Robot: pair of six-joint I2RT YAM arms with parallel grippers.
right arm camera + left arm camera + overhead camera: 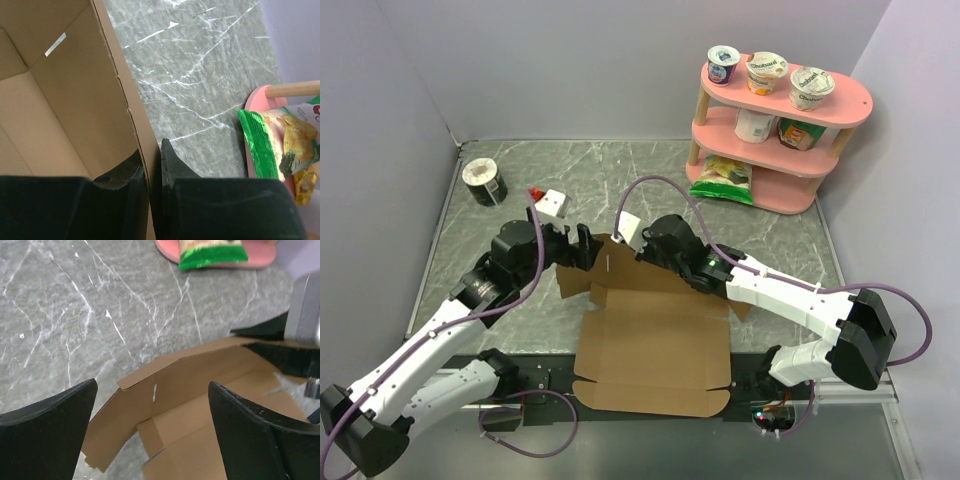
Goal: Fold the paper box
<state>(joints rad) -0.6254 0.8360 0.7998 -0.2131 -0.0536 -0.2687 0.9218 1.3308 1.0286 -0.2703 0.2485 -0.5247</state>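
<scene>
Standing up the paper box [655,345] back wall.
My right end effector [152,150] pinches its edge; left end effector [152,385] hangs spread, so I'd brace the corner.

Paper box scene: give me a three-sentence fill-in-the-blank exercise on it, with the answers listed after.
1. The right gripper pinches a raised wall of the paper box with its jaws ____.
2. The left gripper faces a corner of the box with its jaws ____.
3. Three yogurt cups stand on the ____ tier of the pink shelf.
Missing words: shut; open; top.
</scene>
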